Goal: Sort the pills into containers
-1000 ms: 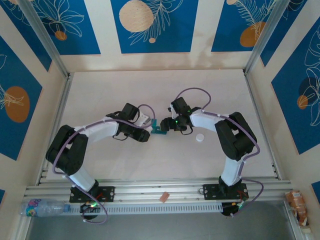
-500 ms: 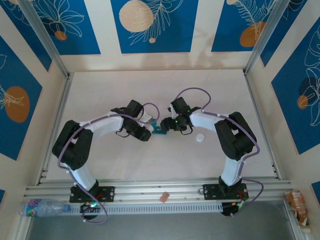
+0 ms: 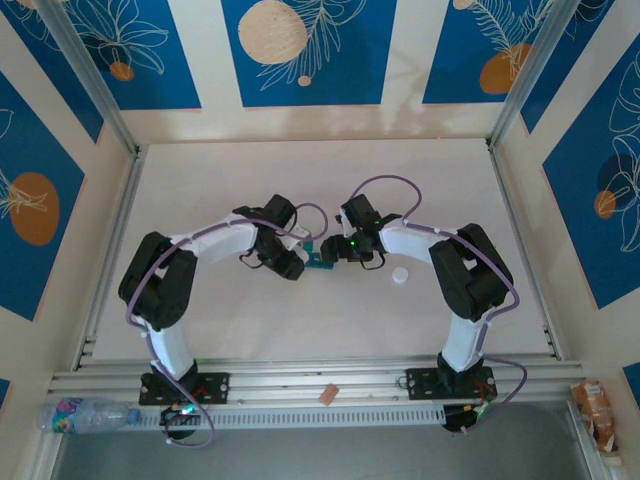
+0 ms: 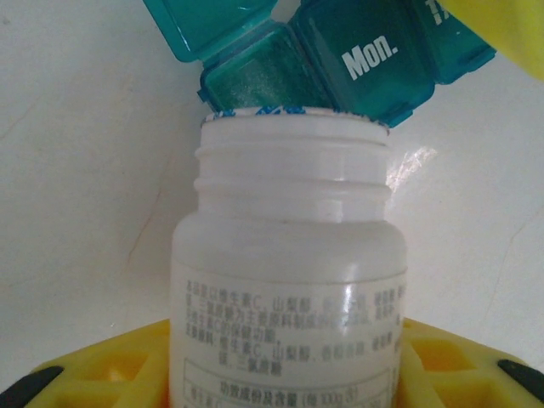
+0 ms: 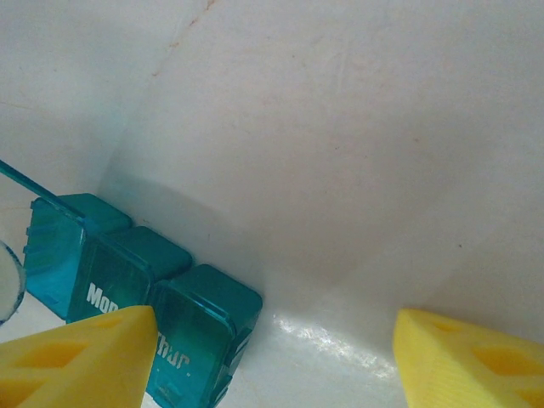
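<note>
left gripper point(image 3: 297, 250) has edged closer, clamping the bottle point(image 4: 287, 280); containers point(image 4: 357, 59) lie crosswise ahead, 1 lid up; right gripper point(image 5: 276, 321) gapes empty.

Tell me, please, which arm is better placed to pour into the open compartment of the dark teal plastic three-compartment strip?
Left. The left gripper holds the uncapped white plastic bottle, its mouth at the open compartment of the dark teal plastic strip. The right gripper stands open beside the strip, holding nothing.
</note>
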